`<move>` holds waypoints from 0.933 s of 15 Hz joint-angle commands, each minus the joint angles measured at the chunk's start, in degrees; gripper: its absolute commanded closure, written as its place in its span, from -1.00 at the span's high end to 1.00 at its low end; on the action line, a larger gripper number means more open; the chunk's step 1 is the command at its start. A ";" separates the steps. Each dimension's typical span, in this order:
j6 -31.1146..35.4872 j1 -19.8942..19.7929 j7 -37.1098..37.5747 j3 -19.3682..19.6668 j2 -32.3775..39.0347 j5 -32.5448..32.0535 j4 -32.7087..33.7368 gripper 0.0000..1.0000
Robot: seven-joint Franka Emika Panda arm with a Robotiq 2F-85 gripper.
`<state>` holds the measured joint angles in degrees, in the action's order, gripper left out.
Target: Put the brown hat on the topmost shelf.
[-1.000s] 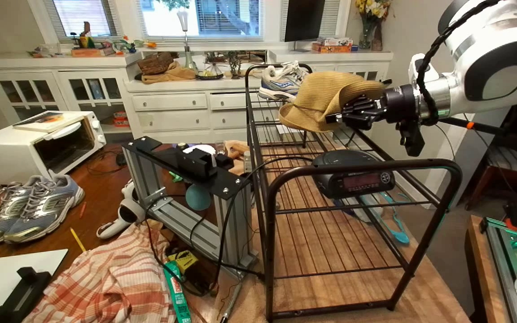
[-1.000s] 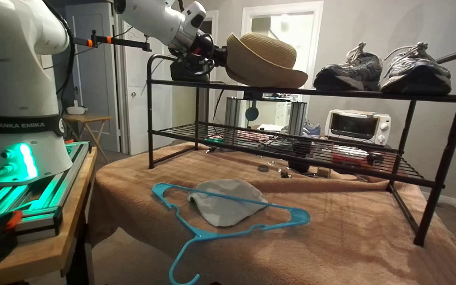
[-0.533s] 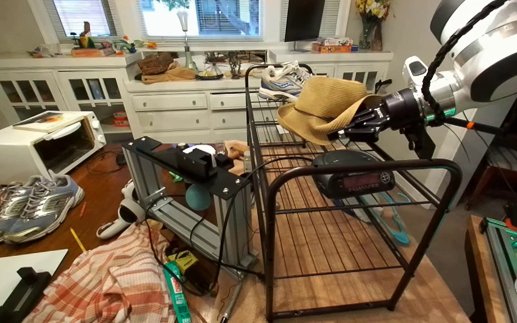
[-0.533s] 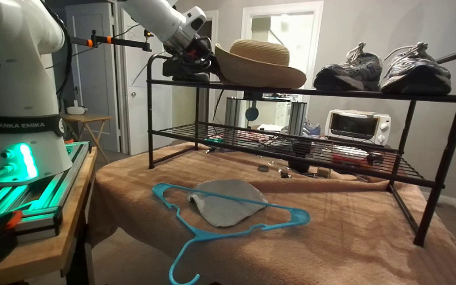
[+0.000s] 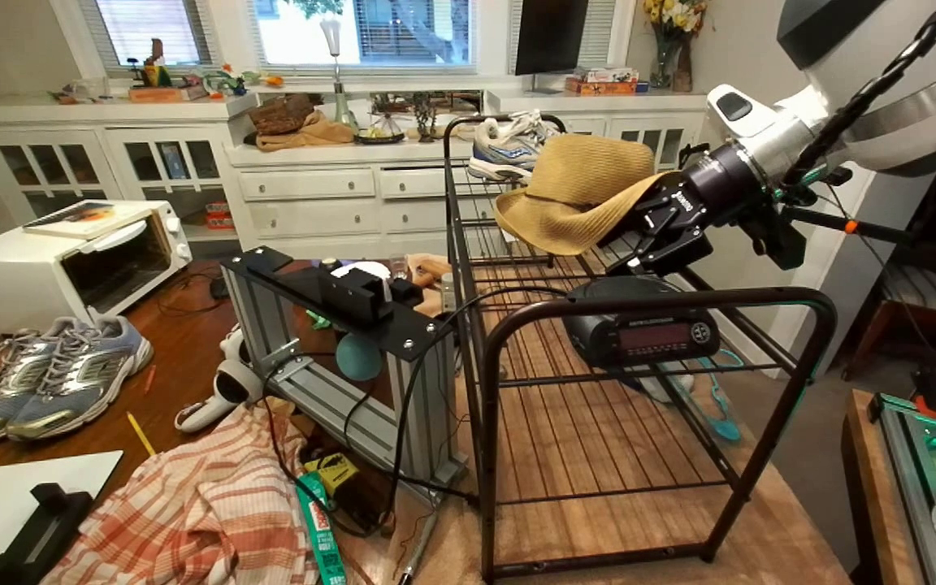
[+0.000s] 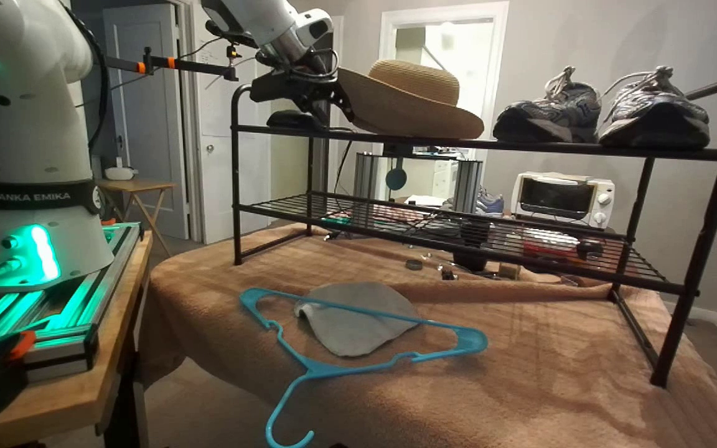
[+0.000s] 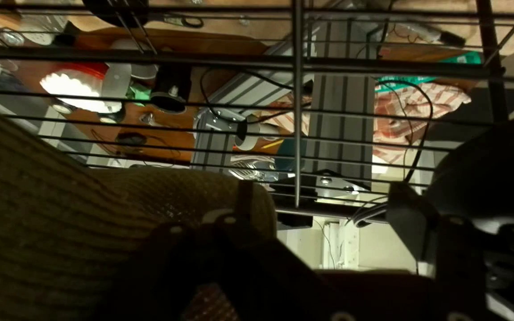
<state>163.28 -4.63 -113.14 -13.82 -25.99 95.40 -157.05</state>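
The brown hat (image 5: 590,175) rests crown up on the topmost shelf (image 6: 539,147), its brim curled up on the side facing the arm. My gripper (image 6: 337,118) is low over the shelf, tilted downward, right beside that raised brim. In the wrist view the gripper (image 7: 324,203) is open, with a wide gap and no object gripped. One of its fingers (image 7: 244,198) overlaps the hat's edge (image 7: 83,214); whether they touch I cannot tell. Part of the brim is hidden behind the gripper in an exterior view.
A black clock radio (image 5: 647,325) sits on the same shelf, close under the gripper. Two sneakers (image 6: 548,115) stand beyond the hat. Below lie a blue hanger (image 6: 358,370) and a grey cap (image 6: 358,317) on a brown blanket. A metal frame (image 5: 346,398) stands beside the rack.
My gripper has opened, tipped downward and drawn slightly away from the hat. The hat has settled lower and more level on the shelf. The clock radio has shifted slightly.
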 commanded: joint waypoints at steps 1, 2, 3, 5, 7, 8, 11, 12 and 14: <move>5.56 -1.39 12.44 -1.06 -0.95 -12.09 -0.56 1.00; 7.28 -2.36 15.99 -1.51 -0.76 -15.31 -0.74 1.00; 7.93 -3.75 19.44 -2.03 -0.14 -18.85 -0.71 1.00; 8.48 -9.22 27.49 -5.03 2.32 -27.41 -0.10 1.00; 5.41 -18.74 36.22 -10.66 2.75 -37.41 -0.23 1.00; 4.15 -23.10 40.08 -13.10 2.86 -42.36 -0.30 1.00; -6.58 -36.15 50.93 -20.35 -2.31 -56.41 -0.37 1.00; -11.26 -37.77 55.00 -20.73 -4.99 -61.16 -0.21 1.00; -19.40 -34.29 58.40 -16.60 -11.20 -64.03 -1.43 1.00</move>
<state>155.13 -39.09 -60.84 -32.42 -26.91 37.46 -155.95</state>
